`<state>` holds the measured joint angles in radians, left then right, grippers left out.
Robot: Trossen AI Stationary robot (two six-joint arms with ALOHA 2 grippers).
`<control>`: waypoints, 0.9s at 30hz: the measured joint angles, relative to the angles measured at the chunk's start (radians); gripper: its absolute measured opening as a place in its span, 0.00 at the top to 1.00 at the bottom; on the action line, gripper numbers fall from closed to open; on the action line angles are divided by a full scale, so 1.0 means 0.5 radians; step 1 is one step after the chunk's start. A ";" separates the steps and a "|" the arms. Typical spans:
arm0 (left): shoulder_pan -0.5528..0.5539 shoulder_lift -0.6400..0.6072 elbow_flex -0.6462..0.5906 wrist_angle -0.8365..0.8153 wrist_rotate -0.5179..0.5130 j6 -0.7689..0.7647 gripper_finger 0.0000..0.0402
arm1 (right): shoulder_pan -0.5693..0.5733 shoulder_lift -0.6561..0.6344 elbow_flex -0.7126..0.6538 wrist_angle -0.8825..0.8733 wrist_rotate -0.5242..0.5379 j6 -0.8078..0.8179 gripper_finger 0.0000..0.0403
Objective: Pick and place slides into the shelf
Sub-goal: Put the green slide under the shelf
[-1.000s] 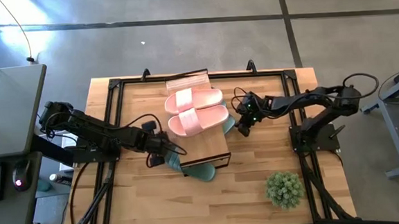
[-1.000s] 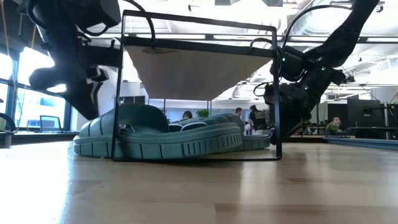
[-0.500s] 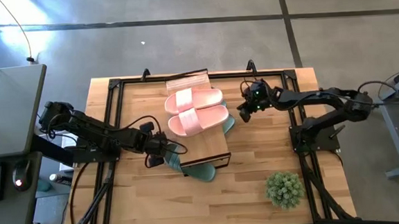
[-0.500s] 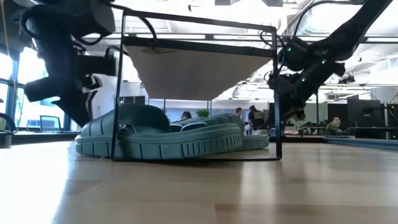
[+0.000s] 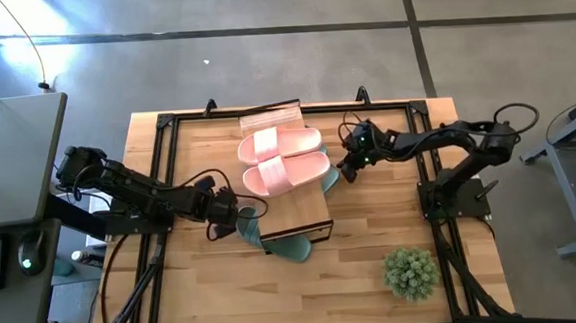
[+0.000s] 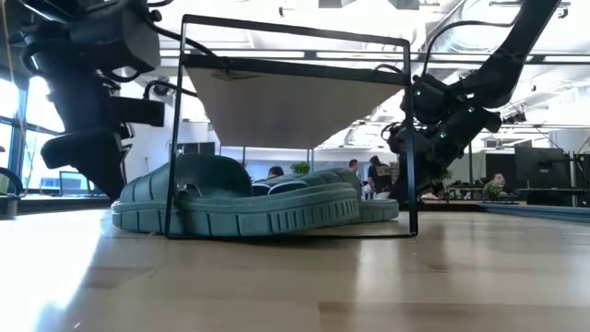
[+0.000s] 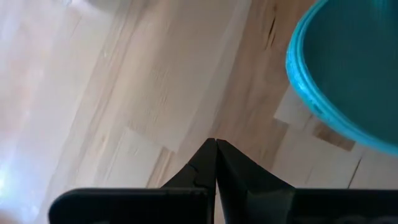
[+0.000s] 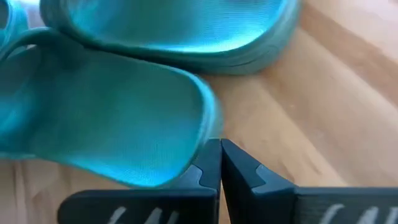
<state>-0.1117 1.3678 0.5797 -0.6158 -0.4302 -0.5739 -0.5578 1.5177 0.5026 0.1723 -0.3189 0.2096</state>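
Note:
The shelf (image 5: pixel 297 219) stands mid-table with two pink slides (image 5: pixel 283 157) lying on its plank top. Green slides (image 6: pixel 240 198) lie on the table under it, their ends sticking out at the left (image 5: pixel 249 224), near (image 5: pixel 298 247) and right (image 5: pixel 330 179) sides. My left gripper (image 7: pixel 216 143) is shut, low over bare table beside the left green slide (image 7: pixel 348 74), apart from it. My right gripper (image 8: pixel 221 144) is shut at the end of the nearer of two green slides (image 8: pixel 99 118) at the shelf's right side. My right gripper's shut fingertips come slanting down from the table's right side and stand right at the rim of the nearer green slide's end (image 8: pixel 202 121). Whether they touch it I cannot tell. That slide rests on the table, partly over the slide behind it.
A small potted plant (image 5: pixel 410 271) stands at the near right. A black metal frame (image 5: pixel 159 189) runs around the tabletop. Bare wood lies near the front edge and left of the shelf. People and desks show far behind in the low view.
My left gripper has sunk toward the table beside the left green slide and rolled a little. My right gripper has moved a short way toward the far edge, staying at the shelf's right side. The slides and the shelf have kept their places.

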 joint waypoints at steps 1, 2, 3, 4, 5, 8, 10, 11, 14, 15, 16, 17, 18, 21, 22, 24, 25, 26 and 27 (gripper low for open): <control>0.000 0.000 -0.001 0.017 0.004 0.001 1.00 | 0.018 0.000 0.000 0.002 0.005 0.002 1.00; 0.000 0.000 -0.001 0.042 0.008 0.003 1.00 | 0.036 0.000 0.000 0.004 0.014 0.013 1.00; 0.000 0.000 -0.001 0.068 0.012 0.018 1.00 | 0.051 0.000 0.000 0.003 0.027 0.036 1.00; 0.000 0.000 -0.001 0.091 0.018 0.034 1.00 | 0.069 0.000 0.000 0.003 0.042 0.047 1.00; 0.000 0.001 -0.001 0.108 0.022 0.041 1.00 | 0.084 0.000 0.000 0.003 0.051 0.061 1.00; 0.000 0.001 -0.001 0.138 0.025 0.047 1.00 | 0.128 0.000 0.000 -0.020 0.071 0.090 1.00; 0.000 0.001 -0.001 0.136 0.028 0.048 1.00 | 0.155 0.000 0.000 -0.034 0.068 0.109 1.00; 0.000 0.001 -0.001 0.136 0.033 0.049 1.00 | 0.168 0.000 0.000 -0.041 0.067 0.124 1.00; -0.001 0.001 -0.001 0.137 0.070 0.053 1.00 | 0.203 -0.001 0.001 -0.066 0.063 0.165 1.00; -0.001 0.001 -0.001 0.136 0.083 0.054 1.00 | 0.216 -0.002 0.001 -0.072 0.064 0.180 1.00; -0.002 0.001 -0.001 0.136 0.092 0.054 1.00 | 0.227 -0.002 0.001 -0.077 0.064 0.204 1.00; -0.005 0.001 -0.001 0.136 0.099 0.053 1.00 | 0.237 -0.002 0.001 -0.082 0.063 0.214 1.00; -0.013 0.001 -0.001 0.136 0.105 0.053 1.00 | 0.249 -0.002 0.001 -0.086 0.063 0.227 1.00; -0.043 0.001 0.000 0.133 0.103 0.052 1.00 | 0.279 -0.002 0.001 -0.093 0.060 0.267 1.00; -0.055 0.001 0.000 0.131 0.101 0.045 1.00 | 0.289 -0.002 0.001 -0.093 0.063 0.275 1.00; -0.077 0.001 0.000 0.131 0.087 0.033 1.00 | 0.307 -0.002 0.001 -0.093 0.085 0.307 1.00; -0.090 0.001 0.000 0.129 0.079 0.019 1.00 | 0.316 -0.002 0.001 -0.093 0.098 0.315 1.00; -0.101 0.001 0.000 0.127 0.074 0.008 1.00 | 0.323 -0.002 0.001 -0.094 0.101 0.320 1.00; -0.112 0.001 0.000 0.126 0.066 -0.004 1.00 | 0.333 -0.002 0.001 -0.097 0.104 0.320 1.00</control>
<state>-0.1676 1.3682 0.5797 -0.5526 -0.3970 -0.5760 -0.3913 1.5169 0.5029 0.1239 -0.2670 0.3698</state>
